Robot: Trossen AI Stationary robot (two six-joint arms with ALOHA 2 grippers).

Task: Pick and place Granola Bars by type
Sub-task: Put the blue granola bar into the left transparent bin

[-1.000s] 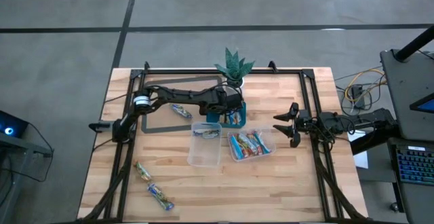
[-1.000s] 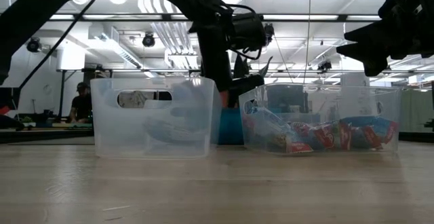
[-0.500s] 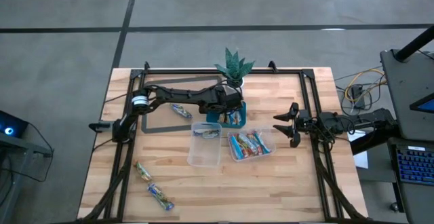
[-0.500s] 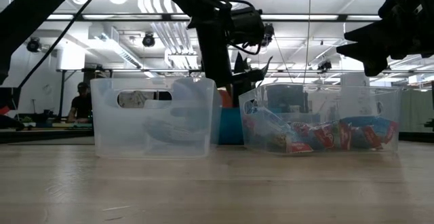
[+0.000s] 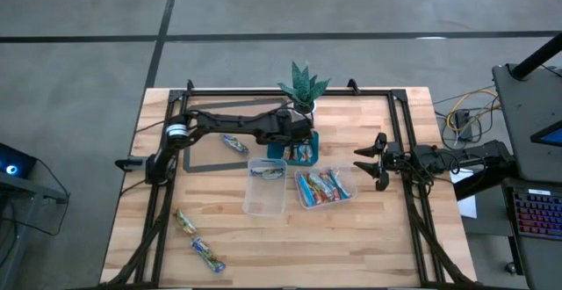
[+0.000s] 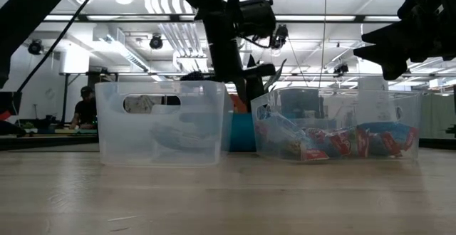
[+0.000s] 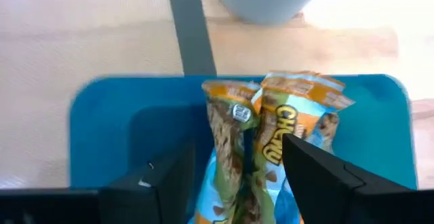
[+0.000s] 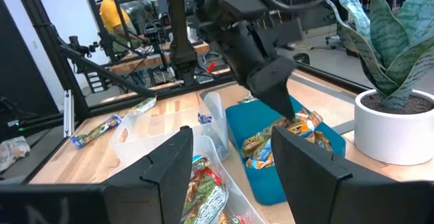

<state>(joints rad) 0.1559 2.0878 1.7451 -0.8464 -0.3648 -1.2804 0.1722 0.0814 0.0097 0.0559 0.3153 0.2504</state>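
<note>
**Release over the blue tray**

While the left gripper (image 7: 234,173) hangs above the shallow teal-blue plastic tray (image 7: 108,125), its fingers stand parted, empty, either side of two orange-and-blue wrapped granola bars (image 7: 271,139) lying in it. Judged: placing done. Next calls for lifting clear toward loose bars (image 5: 195,237) near the table's front-left corner. Right gripper (image 5: 369,160) waits open beside the clear tubs (image 5: 266,189).

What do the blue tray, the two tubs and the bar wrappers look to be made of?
Blue tray: likely rigid plastic, opaque, smooth matte walls with rounded corners.
Left tub and right tub: probably thin frosted plastic, since the contents show through hazily.
Granola bar wrappers: seemingly glossy printed film, crinkled, with crimped ends; the foil layer is only a guess.
</note>
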